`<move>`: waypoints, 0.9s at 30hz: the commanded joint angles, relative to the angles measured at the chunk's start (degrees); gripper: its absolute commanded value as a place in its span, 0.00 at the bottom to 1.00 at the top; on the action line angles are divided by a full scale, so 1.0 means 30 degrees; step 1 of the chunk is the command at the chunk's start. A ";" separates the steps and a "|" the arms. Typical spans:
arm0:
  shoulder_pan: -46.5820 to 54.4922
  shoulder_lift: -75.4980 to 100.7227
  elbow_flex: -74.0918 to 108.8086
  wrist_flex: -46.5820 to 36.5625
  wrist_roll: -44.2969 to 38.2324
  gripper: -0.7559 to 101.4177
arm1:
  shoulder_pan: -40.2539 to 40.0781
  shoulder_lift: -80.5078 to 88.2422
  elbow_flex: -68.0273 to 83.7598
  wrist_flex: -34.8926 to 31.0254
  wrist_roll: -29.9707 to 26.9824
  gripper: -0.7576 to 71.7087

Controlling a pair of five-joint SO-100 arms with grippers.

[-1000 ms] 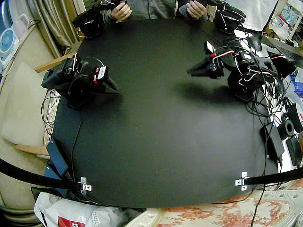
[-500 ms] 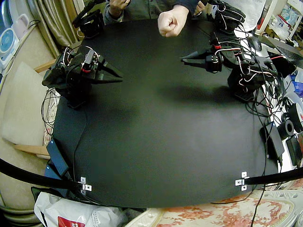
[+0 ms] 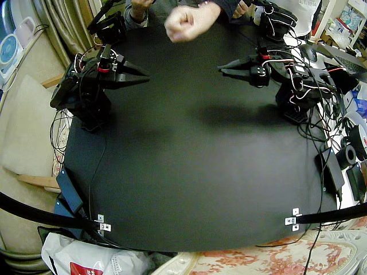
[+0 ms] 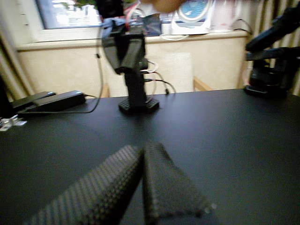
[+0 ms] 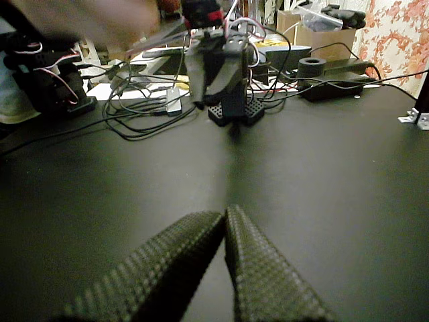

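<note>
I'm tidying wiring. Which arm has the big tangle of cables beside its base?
The left arm: cables pile up beside it, while by the right arm just one thin cable crosses the table.

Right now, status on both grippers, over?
Left gripper shut, nothing held. Right gripper shut, nothing held. Person's fist above the table, far side, beyond both.

Clenched hand [image 3: 186,22] above black table [image 3: 189,172]

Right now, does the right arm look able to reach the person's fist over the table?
Probably yes: the right end effector, shut, points that way, and only bare table lies between it and the fist.
</note>
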 commanded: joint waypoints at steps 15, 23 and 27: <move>-0.0469 0.0469 -0.0117 0.1084 -0.1406 0.01 | 0.0498 0.0381 -0.1641 0.0410 -0.0088 0.01; -0.0439 0.0469 0.0205 0.4336 -0.1143 0.01 | -0.0264 -0.1670 -0.7266 -0.1348 -0.3340 0.01; -0.0146 0.0469 0.0205 0.6064 -0.1553 0.01 | -0.0293 -0.1963 -0.8057 -0.1348 -0.3604 0.01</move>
